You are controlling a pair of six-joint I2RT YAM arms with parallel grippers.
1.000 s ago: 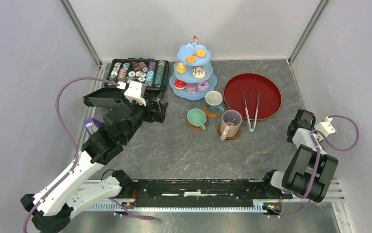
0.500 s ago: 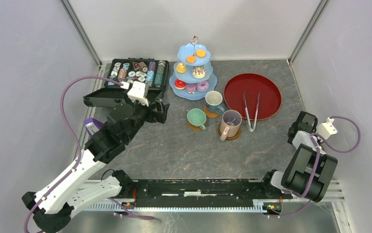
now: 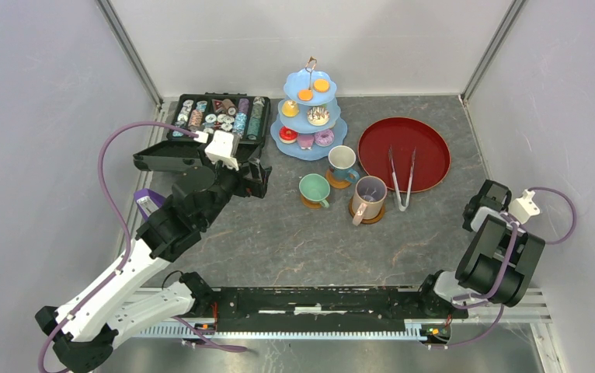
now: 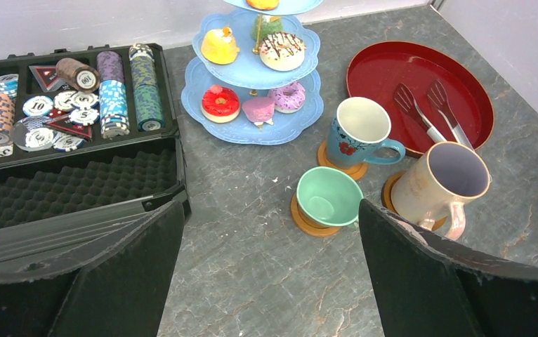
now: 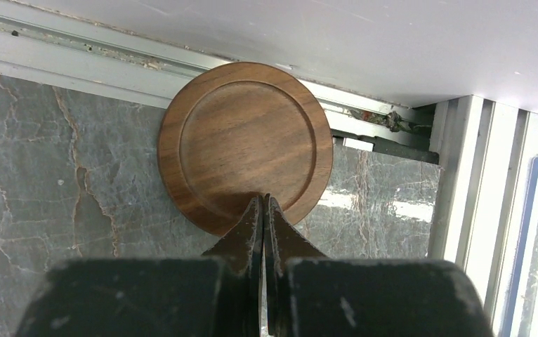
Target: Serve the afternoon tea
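Overhead, the pale-blue three-tier stand (image 3: pixel 295 150) sits at the far middle of the table, with the red tray (image 3: pixel 426 144) just to its right and the black case (image 3: pixel 220 113) of chips to its left. Small pastries fill the tiers: a red doughnut (image 4: pixel 220 103), a pink pastry (image 4: pixel 258 109) and a purple doughnut (image 4: pixel 287 96) on the lowest, a yellow pastry (image 4: pixel 219 44) and a chocolate-striped doughnut (image 4: pixel 281 50) on the middle one.

Near the stand, three mugs stand upright, each on its own brown coaster: the mint green mug (image 4: pixel 326 200), the white-and-blue mug (image 4: pixel 356 133) beside the tray's left rim, and the tall pink-purple mug (image 4: pixel 438 184) farthest right. Metal tongs (image 4: pixel 428 116) lie on the tray, their handle end reaching over its near rim.

The left gripper (image 4: pixel 271 210) hovers by the open case lid, left of the mugs, jaws spread wide and holding nothing.

The right gripper (image 5: pixel 263 203) is at the right edge of the table, its fingers pressed fully together with nothing between them. Their tips sit over the near rim of a bare round coaster (image 5: pixel 245 144), which lies flat against the metal rail at the foot of the right wall. Whether the tips touch it cannot be told.
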